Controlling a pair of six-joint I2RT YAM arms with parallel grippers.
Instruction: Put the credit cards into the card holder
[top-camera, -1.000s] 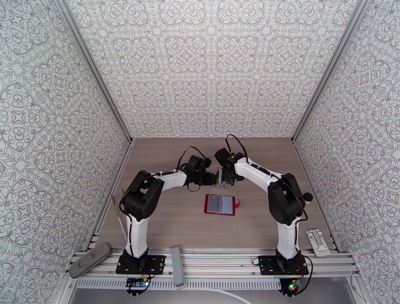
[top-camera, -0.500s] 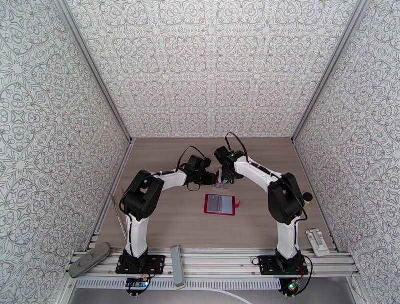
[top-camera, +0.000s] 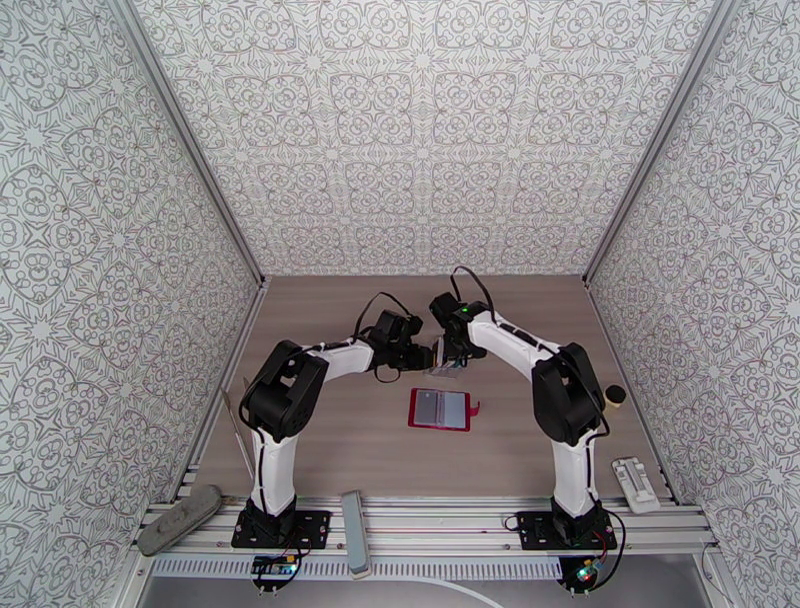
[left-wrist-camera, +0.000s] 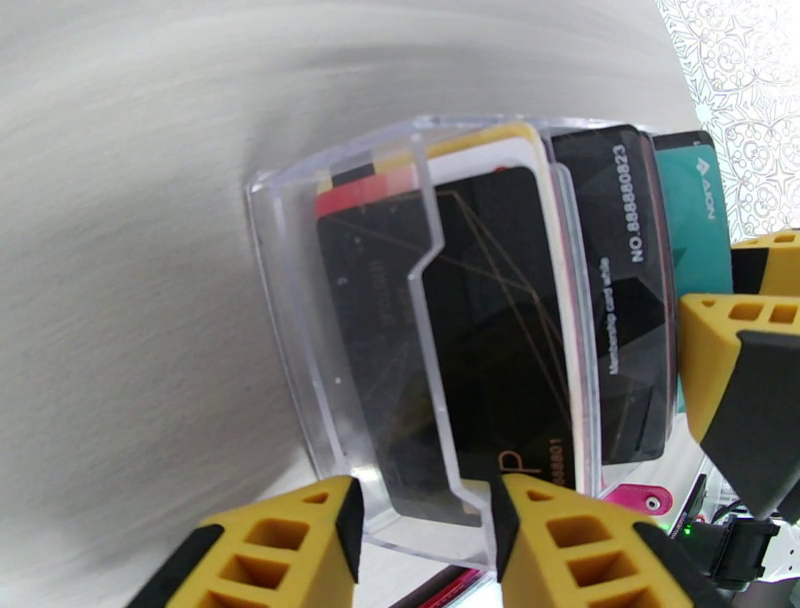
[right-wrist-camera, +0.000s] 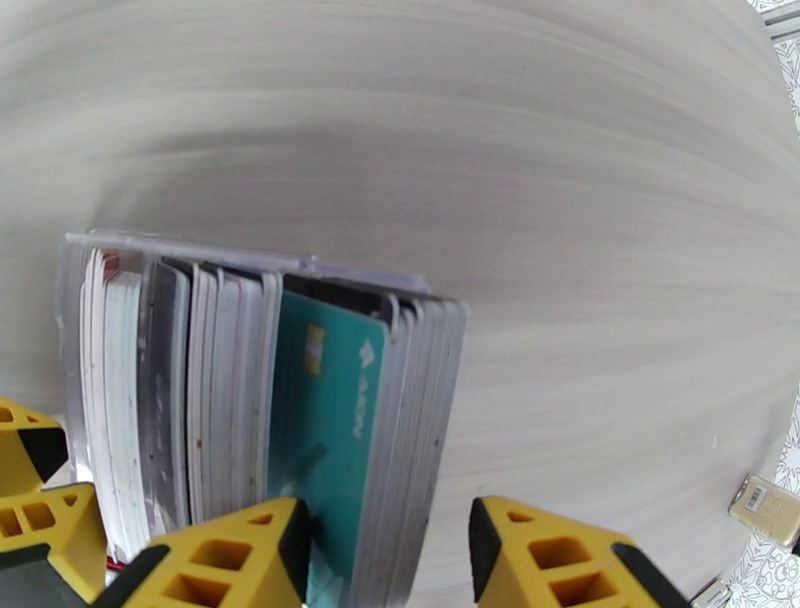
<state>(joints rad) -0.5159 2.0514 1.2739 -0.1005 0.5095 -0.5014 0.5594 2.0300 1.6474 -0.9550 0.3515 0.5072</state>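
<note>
Three wall panels (top-camera: 420, 130) printed with a grey floral tile pattern box in a pale wood-grain tabletop (top-camera: 330, 440), with slim metal posts (top-camera: 190, 140) at the back corners. An aluminium rail (top-camera: 440, 525) lines the near edge. Light falls soft and even. Patterned wall shows up and right of the left gripper's fingers (left-wrist-camera: 270, 550).

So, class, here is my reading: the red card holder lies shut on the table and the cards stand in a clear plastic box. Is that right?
Not quite: the card holder is open, not shut; the top external view shows its pale inside facing up. The rest holds: it lies on the table, and the credit cards stand in a clear plastic box.
</note>
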